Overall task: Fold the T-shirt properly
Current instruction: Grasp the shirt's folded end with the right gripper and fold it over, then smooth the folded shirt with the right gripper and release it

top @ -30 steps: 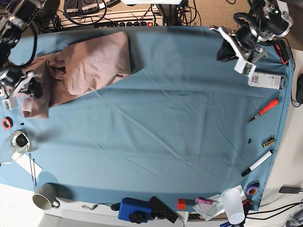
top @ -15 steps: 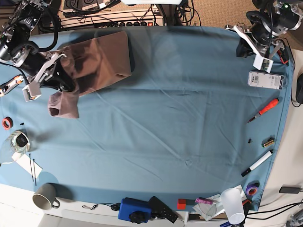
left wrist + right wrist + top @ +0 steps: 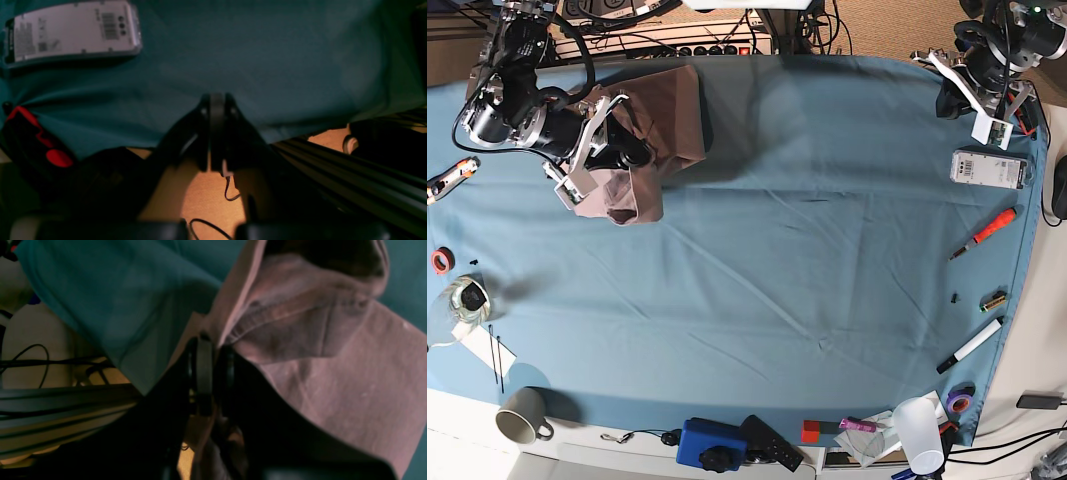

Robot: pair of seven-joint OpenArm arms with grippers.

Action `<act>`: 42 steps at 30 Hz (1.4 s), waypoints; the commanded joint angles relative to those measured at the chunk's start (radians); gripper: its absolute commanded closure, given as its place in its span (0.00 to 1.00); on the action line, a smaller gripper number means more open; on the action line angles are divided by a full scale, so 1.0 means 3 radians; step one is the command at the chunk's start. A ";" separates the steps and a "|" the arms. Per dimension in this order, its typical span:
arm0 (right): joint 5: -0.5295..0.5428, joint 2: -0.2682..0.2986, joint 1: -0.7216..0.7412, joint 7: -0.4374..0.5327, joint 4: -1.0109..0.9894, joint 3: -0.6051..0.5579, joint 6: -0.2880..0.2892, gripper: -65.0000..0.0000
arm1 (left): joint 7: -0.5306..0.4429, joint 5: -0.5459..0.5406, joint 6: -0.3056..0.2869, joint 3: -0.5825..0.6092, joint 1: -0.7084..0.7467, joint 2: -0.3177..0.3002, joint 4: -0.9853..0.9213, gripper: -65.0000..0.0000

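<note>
The mauve T-shirt point(image 3: 662, 115) lies bunched at the far left of the blue table cloth point(image 3: 807, 250). A lifted fold of it hangs down at the near side. My right gripper point(image 3: 639, 157) is over this bunch, shut on an edge of the T-shirt point(image 3: 300, 350). In the right wrist view the pink fabric runs between the nearly closed fingertips of the right gripper point(image 3: 210, 350). My left gripper point(image 3: 947, 102) hovers at the far right corner, shut and holding nothing. In its wrist view the left gripper point(image 3: 217, 100) is above bare cloth near the table edge.
A white labelled box point(image 3: 989, 168) lies by the left gripper, with a red screwdriver point(image 3: 985, 232) and a black-and-white marker point(image 3: 970, 346) along the right edge. A mug point(image 3: 522, 415), a blue device point(image 3: 712, 443) and a plastic cup point(image 3: 919, 432) line the near edge.
My right arm has swung right and away from the table's left edge, carrying a part of the T-shirt over the rest. The left arm has pulled back to the far right corner.
</note>
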 commanded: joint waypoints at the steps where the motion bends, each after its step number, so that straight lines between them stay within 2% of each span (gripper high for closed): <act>1: 0.0071 0.0067 0.0013 0.0082 0.0046 0.0008 0.0003 0.89 | -0.0071 -0.0036 -0.0003 -0.0014 0.0020 -0.0020 0.0057 1.00; 4: 0.0215 0.0155 -0.0017 0.0082 0.0051 0.0008 0.0003 0.82 | -0.0088 -0.0036 -0.0003 -0.0013 0.0022 -0.0019 0.0057 1.00; 9: 0.0975 0.0318 -0.0037 0.0082 0.0299 0.0017 0.0003 0.82 | -0.0094 -0.0033 -0.0003 -0.0014 0.0022 -0.0019 0.0057 1.00; 14: 0.1087 0.0312 -0.0036 0.0082 0.0557 0.0165 0.0003 0.82 | -0.0109 0.0060 -0.0001 -0.0014 0.0057 -0.0019 0.0057 1.00; 16: 0.0917 0.0276 -0.0036 0.0082 0.0566 0.0326 0.0003 0.82 | -0.0108 0.0061 -0.0001 -0.0014 0.0078 -0.0019 0.0057 1.00; 19: 0.0181 0.0210 -0.0036 0.0082 0.0566 0.0642 0.0003 0.82 | -0.0094 0.0051 0.0000 -0.0014 0.0076 -0.0019 0.0057 1.00; 20: -0.0079 0.0193 -0.0036 0.0244 0.0566 0.0741 0.0003 0.83 | -0.0095 0.0051 0.0000 -0.0014 0.0075 -0.0018 0.0057 1.00; 21: -0.0319 0.0186 -0.0036 0.0393 0.0563 0.0820 0.0003 0.86 | -0.0095 0.0048 0.0000 -0.0013 0.0075 -0.0018 0.0057 1.00; 22: -0.0512 0.0189 -0.0036 0.0460 0.0563 0.0874 0.0003 0.95 | -0.0094 0.0041 -0.0001 -0.0013 0.0075 -0.0018 0.0057 1.00; 23: -0.0674 0.0189 -0.0036 0.0476 0.0563 0.0896 -0.0078 1.00 | -0.0094 0.0037 -0.0001 -0.0013 0.0075 -0.0019 0.0057 1.00; 27: -0.1101 0.0188 -0.0037 0.0506 0.0505 0.0802 -0.0149 1.00 | -0.0093 0.0036 0.0000 -0.0013 0.0075 -0.0019 0.0057 1.00; 32: -0.1628 0.0189 -0.0036 0.0642 0.0195 0.0444 -0.0333 1.00 | -0.0092 -0.0038 -0.0001 -0.0013 0.0075 -0.0019 0.0057 1.00; 34: -0.1740 0.0189 -0.0036 0.0626 0.0089 0.0295 -0.0333 1.00 | -0.0093 -0.0037 -0.0001 -0.0013 0.0075 -0.0019 0.0057 1.00; 37: -0.1666 0.0191 -0.0036 0.0284 0.0065 0.0064 -0.0332 1.00 | -0.0094 -0.0037 -0.0003 -0.0013 0.0074 -0.0019 0.0057 1.00; 39: -0.1498 0.0192 -0.0061 0.0082 0.0067 -0.0076 -0.0253 1.00 | -0.0095 -0.0037 -0.0001 -0.0013 0.0072 -0.0019 0.0057 1.00; 42: -0.1066 0.0192 -0.0188 0.0082 0.0075 -0.0187 -0.0046 1.00 | -0.0121 -0.0036 -0.0003 -0.0013 0.0056 -0.0019 0.0057 1.00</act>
